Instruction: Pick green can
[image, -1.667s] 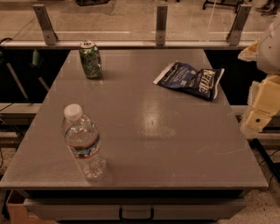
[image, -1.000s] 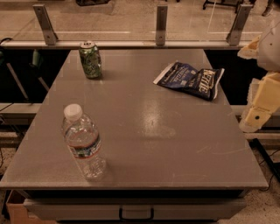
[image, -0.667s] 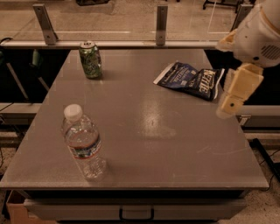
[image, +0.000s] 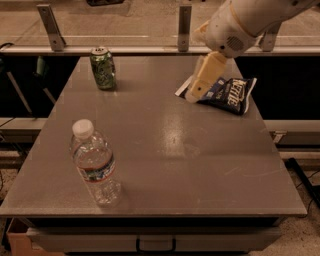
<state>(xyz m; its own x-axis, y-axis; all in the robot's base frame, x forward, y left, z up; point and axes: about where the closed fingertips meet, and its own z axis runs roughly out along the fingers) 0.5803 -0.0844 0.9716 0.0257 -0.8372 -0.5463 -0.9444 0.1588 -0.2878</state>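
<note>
You have three things on the grey counter (image: 200, 170). The green can (image: 103, 68) stands upright near the far left corner, silver top up; what it holds is hidden. A clear water bottle (image: 95, 167) with a white cap stands near the front left corner, and you cannot tell how full it is. A dark chip bag (image: 230, 94) lies flat by the right edge, toward the far corner. The gripper (image: 195, 94) hangs over the far right part of the counter, its tip at the bag's left end. It is spread wide open. The can sits well apart from it, toward the left edge, with bare counter between.
</note>
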